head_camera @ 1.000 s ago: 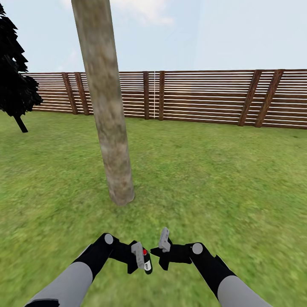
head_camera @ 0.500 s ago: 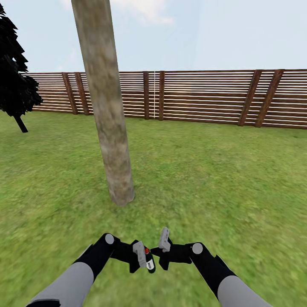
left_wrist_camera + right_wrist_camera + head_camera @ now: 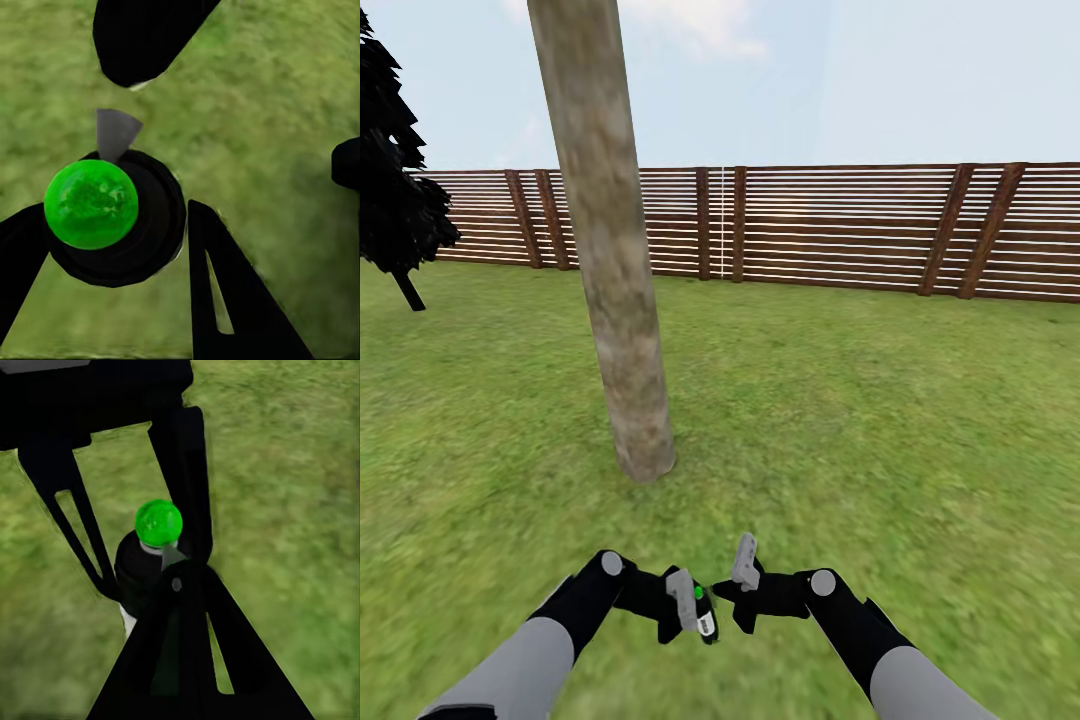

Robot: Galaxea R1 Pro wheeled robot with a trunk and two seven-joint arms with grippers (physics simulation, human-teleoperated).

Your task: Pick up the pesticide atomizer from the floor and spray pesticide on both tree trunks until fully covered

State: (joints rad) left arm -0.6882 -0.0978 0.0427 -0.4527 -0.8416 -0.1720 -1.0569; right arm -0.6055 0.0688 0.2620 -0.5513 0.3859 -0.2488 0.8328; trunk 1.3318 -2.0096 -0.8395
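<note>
The trunk [image 3: 610, 240] runs off the head view's top edge, its crown unseen. The cypress [image 3: 395, 190] is cut by the left edge. The atomizer [image 3: 703, 608] is tiny there, its body largely hidden between the left claw [image 3: 693, 604] fingers.

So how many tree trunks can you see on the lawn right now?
2: a thick grey-tan tree trunk ahead of the claws, left of centre, and a dark cypress with its thin trunk at the far left. Others may stand outside the view.
</note>
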